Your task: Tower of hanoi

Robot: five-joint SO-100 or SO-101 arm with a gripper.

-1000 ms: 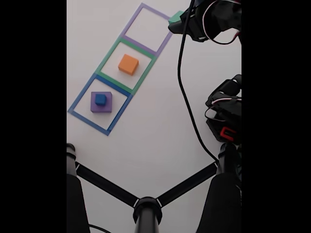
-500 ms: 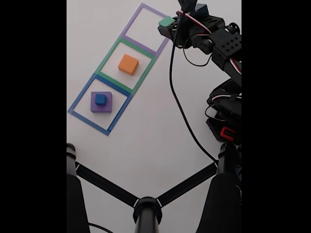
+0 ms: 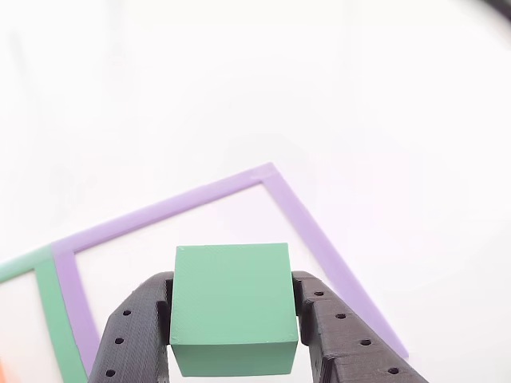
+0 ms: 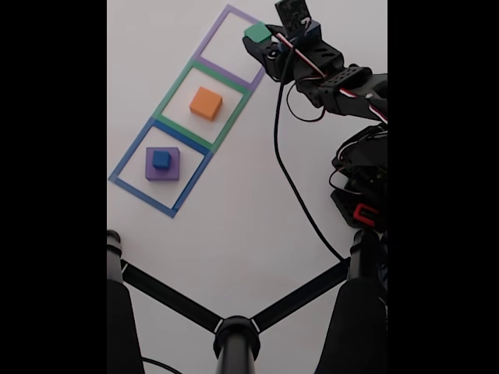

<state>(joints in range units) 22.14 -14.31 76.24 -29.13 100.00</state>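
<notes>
Now the gripper (image 4: 260,37), jaws clamped on the green block (image 3: 231,307), has swung in over the purple tape square (image 4: 231,47), ready for lowering

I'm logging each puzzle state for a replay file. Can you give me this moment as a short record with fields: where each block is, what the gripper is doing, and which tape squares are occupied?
green block: held between the fingers, over the purple tape square
gripper: shut on the green block
orange block: alone inside the green tape square
purple block: flat inside the blue tape square
blue block: stacked on the purple block
purple tape square contents: no block resting on it in the fixed view
</notes>
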